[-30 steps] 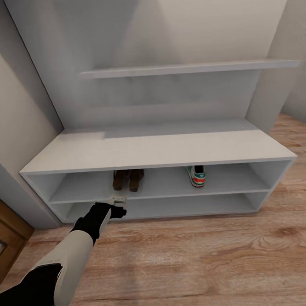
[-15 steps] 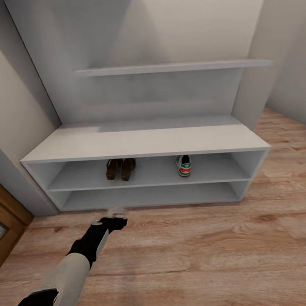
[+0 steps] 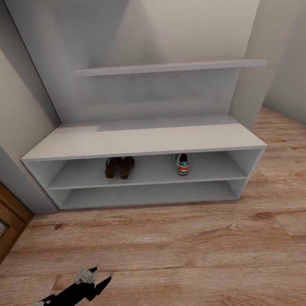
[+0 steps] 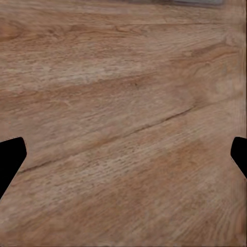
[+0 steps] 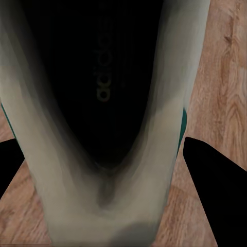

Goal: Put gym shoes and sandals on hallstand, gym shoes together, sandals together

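Sandals (image 3: 119, 167) and one shoe (image 3: 182, 164) sit on the rack (image 3: 143, 142) upper shelf, well apart. Right jaws grip the second shoe (image 5: 103, 123) — risk: slip, or landing away from its mate. Left gripper (image 4: 123, 154) empty, spread over floor (image 3: 199, 249).

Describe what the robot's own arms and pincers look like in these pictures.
In the head view, the left arm is glossy black with a white round joint cap near the frame edge, ending in a pale grey-white left pincer. Both wrist views show each pincer's fingers as flat, matte black wedges, with no markings or cables visible.
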`<state>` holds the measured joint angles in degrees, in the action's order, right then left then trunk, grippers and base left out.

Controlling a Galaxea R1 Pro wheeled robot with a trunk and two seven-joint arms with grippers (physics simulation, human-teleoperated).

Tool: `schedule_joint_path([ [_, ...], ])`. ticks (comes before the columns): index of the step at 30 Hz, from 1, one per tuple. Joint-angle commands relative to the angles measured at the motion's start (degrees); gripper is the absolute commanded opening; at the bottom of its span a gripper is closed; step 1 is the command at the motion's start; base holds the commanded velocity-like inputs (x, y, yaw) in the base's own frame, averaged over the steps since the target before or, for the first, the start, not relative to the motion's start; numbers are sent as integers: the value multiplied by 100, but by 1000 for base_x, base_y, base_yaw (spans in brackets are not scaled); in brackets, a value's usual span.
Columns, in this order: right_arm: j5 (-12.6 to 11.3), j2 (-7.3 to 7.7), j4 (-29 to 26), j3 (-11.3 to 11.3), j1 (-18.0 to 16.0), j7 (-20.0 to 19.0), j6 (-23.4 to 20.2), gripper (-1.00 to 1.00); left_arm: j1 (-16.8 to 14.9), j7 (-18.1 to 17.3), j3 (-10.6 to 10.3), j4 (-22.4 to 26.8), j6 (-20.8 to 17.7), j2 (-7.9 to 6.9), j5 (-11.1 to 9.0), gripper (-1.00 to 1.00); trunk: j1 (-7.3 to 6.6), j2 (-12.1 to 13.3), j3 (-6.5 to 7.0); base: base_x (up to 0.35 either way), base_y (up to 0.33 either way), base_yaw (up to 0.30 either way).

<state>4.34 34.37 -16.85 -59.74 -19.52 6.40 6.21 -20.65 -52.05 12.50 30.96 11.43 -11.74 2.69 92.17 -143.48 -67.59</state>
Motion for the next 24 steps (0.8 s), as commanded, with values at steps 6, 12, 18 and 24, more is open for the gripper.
schedule_joint_path([
  [6, 58, -5, 31, -36, -8, 19, 29, -100, 132, -359, 133, -2, 185, -37, 29, 100, -1, -2, -4, 0, 0, 0],
  [12, 58, -18, 32, -38, -8, 17, 29, -100, 147, -407, 130, 4, 209, -9, 33, 100, -1, -2, -4, 0, 0, 0],
  [18, 58, -41, 33, -38, -8, 27, 29, -100, 148, -419, 147, 55, 214, -4, 4, 100, -1, -2, -4, 0, -173, 0],
  [24, 58, -42, 33, -38, -8, 28, 29, -100, 149, -427, 150, 71, 207, -22, -10, 100, -1, -2, -4, -56, -246, 0],
])
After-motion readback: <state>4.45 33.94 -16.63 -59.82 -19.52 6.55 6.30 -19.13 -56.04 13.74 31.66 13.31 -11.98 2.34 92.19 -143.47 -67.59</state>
